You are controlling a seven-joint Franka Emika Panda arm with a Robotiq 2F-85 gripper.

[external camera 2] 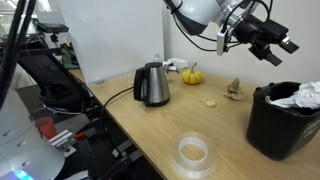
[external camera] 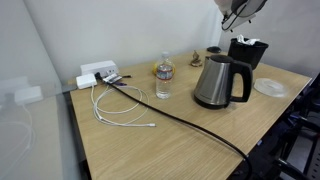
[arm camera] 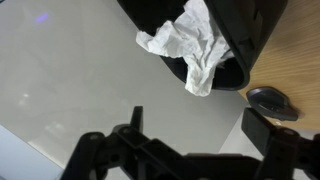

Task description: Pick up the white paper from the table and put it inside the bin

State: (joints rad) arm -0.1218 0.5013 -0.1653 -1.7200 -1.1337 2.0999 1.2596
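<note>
White paper (arm camera: 190,45) lies crumpled in the mouth of the bin (arm camera: 255,40), one tail draped across its rim, near a corner of the table (external camera: 130,150), below and slightly ahead of the end effector (external camera 2: 268,42), which hovers spread and empty, well apart.

White paper (arm camera: 188,48) draped over rim of the bin (arm camera: 252,35), fingers (arm camera: 262,130) apart above.
</note>
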